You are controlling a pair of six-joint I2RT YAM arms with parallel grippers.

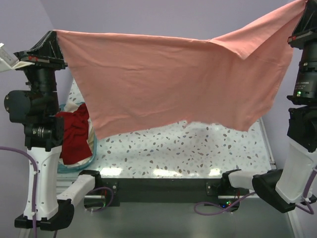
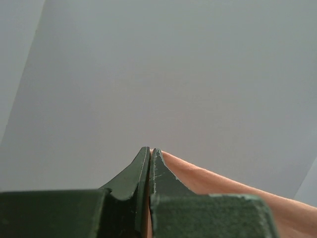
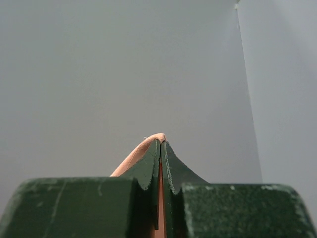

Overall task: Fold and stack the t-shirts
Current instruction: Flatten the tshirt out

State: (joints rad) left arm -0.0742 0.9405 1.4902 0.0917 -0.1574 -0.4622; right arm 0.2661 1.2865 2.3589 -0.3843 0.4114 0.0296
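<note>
Hanging spread out in the air, plain salmon-pink cloth t-shirt (image 1: 168,84); left end effector (image 2: 150,151) clamps one top corner, right end effector (image 3: 161,144) clamps the other, speckled white counter (image 1: 173,148) below both.

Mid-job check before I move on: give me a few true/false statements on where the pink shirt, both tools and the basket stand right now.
1. The left tool is shut on a corner of the salmon-pink shirt. True.
2. The right tool is open and holds nothing. False: it is shut on the other top corner of the shirt.
3. The salmon-pink shirt lies flat on the table. False: it hangs in the air, spread between the two tools, its lower edge above the tabletop.
4. A dark red shirt sits in the teal basket at the left side of the table. True.
</note>
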